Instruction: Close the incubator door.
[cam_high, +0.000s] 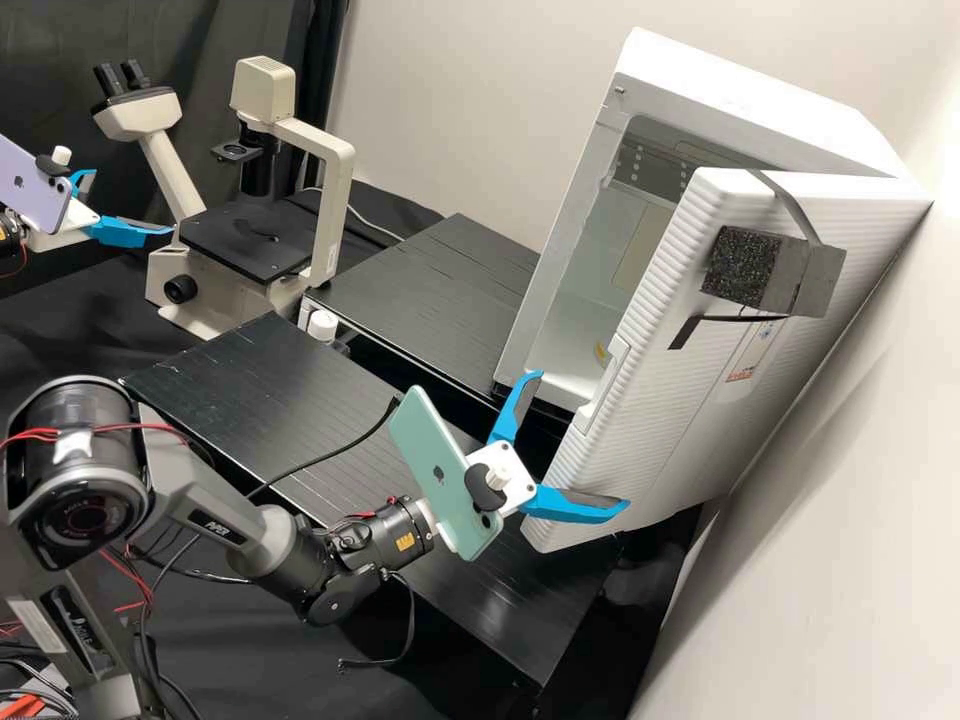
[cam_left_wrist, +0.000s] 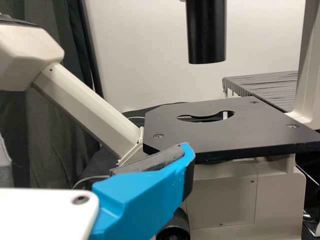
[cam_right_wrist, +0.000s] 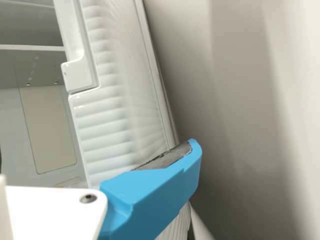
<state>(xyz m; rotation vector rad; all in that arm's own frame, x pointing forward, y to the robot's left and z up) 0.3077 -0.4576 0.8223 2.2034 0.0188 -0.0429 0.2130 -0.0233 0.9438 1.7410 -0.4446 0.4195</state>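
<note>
Right gripper (cam_high: 580, 440), unclenched and empty, is the nearer one — the tall, ribbed white incubator door (cam_high: 660, 440) stands open just beyond it; the push likely belongs on its side facing the pale wall (cam_high: 830, 520).

There are two pincers (cam_high: 584, 439), two phones (cam_high: 428, 440), one microscope (cam_high: 335, 200), one incubator (cam_high: 750, 95).
</note>
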